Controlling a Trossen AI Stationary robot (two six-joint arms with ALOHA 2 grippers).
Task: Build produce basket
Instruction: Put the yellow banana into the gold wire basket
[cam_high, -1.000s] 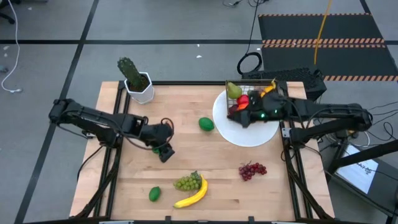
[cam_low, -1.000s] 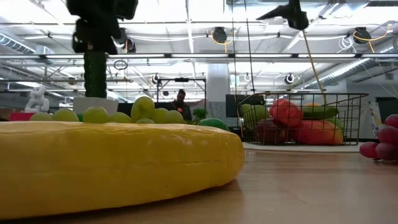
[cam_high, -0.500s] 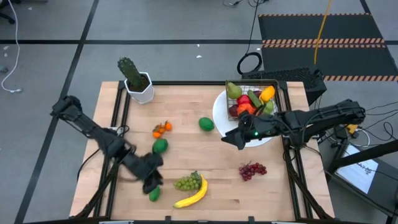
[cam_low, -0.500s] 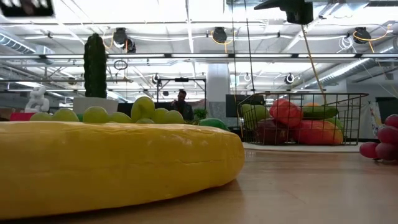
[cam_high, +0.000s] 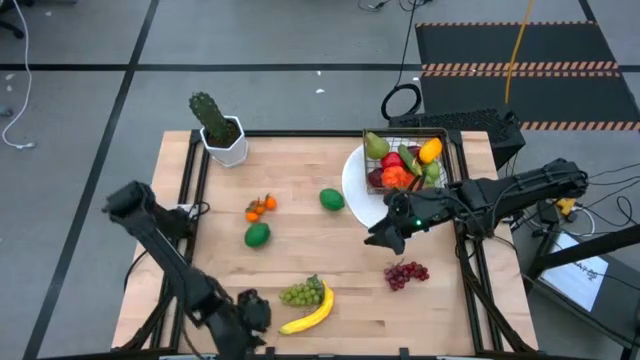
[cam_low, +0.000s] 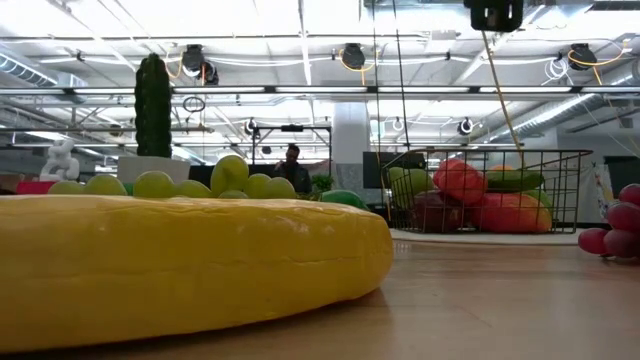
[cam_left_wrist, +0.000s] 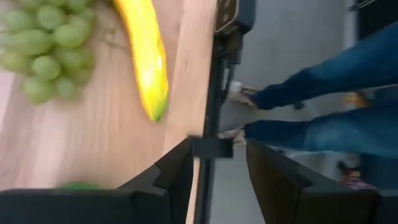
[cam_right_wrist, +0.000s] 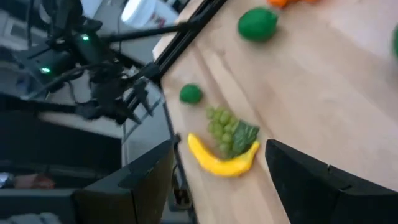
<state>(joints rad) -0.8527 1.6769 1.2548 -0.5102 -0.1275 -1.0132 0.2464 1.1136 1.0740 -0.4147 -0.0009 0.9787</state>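
At seven o'clock off the desk (cam_high: 330, 240), I'm hanging my left pincer (cam_high: 252, 318) part-open, empty (right pincer (cam_high: 385, 233) likewise open, empty).

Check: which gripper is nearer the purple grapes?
Right. The right gripper hovers just up-left of the purple grapes; the left gripper is far off at the table's front edge, past the banana.

- Pale wooden surface (cam_high: 320, 250), dark frame around it.
- Far left corner: white cactus pot (cam_high: 226, 141).
- Far right: white plate (cam_high: 358, 195).
- Middle: small oranges (cam_high: 260, 207), two green fruits (cam_high: 257, 235) (cam_high: 331, 199).
- Near edge: green grapes (cam_high: 302, 292), banana (cam_high: 309, 314); purple grapes (cam_high: 405, 273) right.
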